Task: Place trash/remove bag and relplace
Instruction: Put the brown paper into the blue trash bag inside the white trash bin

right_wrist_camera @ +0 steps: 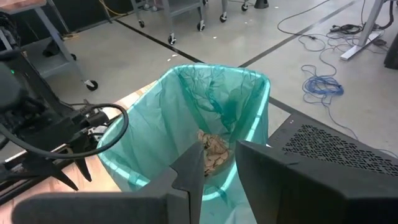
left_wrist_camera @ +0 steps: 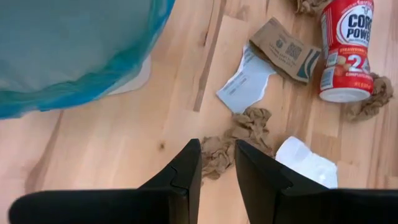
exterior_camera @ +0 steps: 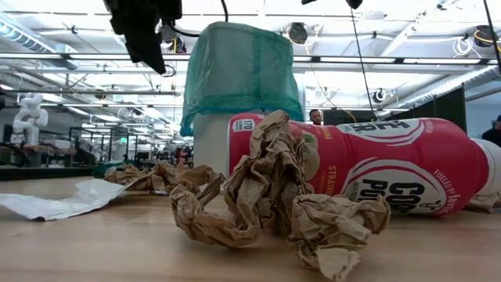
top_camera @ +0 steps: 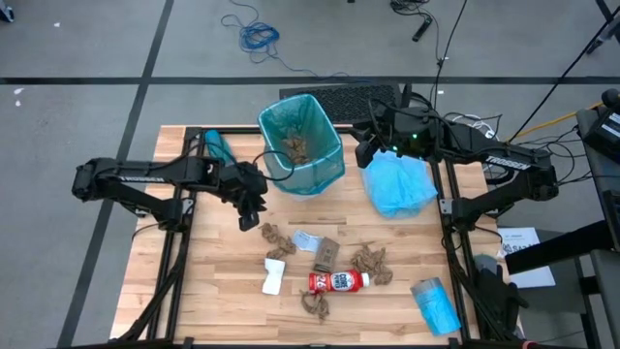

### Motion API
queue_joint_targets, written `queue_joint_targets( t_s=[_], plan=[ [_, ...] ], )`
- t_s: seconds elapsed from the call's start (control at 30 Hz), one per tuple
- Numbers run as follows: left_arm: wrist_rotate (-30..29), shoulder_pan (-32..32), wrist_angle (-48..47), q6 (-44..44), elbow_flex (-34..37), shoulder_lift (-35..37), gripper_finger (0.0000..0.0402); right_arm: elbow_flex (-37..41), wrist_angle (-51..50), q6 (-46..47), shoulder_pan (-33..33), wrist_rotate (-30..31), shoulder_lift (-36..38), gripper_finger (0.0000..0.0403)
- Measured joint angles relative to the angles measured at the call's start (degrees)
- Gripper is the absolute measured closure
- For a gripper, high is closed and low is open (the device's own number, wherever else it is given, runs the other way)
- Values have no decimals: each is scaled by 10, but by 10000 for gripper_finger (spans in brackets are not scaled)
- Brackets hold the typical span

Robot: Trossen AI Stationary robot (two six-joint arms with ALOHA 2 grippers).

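A pale wooden table (top_camera: 203,291) stands on a grey workshop floor strewn with cables. At the left, the left gripper (top_camera: 250,208) hangs above the boards, its fingers (left_wrist_camera: 186,171) a narrow gap apart and holding nothing, right over a crumpled brown paper wad (top_camera: 275,238). Behind it stands a bin lined with a teal bag (top_camera: 301,143), brown paper already lying inside. Near the table's middle lie a white packet (top_camera: 273,275), a pale blue scrap (top_camera: 305,240), a brown card piece (top_camera: 325,255), a red-and-white bottle (top_camera: 338,282) on its side and more paper wads (top_camera: 369,262). At the right, the right gripper (right_wrist_camera: 219,165) hovers beside the bin's rim, slightly parted, empty. A blue bag heap (top_camera: 398,184) sits below it.
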State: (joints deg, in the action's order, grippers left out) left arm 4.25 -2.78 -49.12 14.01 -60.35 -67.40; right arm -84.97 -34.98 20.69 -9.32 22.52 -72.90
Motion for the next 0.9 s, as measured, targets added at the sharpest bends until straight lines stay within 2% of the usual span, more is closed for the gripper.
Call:
queue_joint_targets(
  t_s=[0.2,0.57,0.77,0.9],
  plan=[
    [0,15,36,22,29,0,308,0,0,-4,0,0,0,316],
    [-8,44,108,23,34,0,308,0,-3,-6,0,0,0,316],
    [-10,69,204,5,34,11,308,0,-3,-6,0,-1,0,316],
    [-80,72,217,-28,33,15,308,0,-1,-6,0,-1,0,316]
  ],
)
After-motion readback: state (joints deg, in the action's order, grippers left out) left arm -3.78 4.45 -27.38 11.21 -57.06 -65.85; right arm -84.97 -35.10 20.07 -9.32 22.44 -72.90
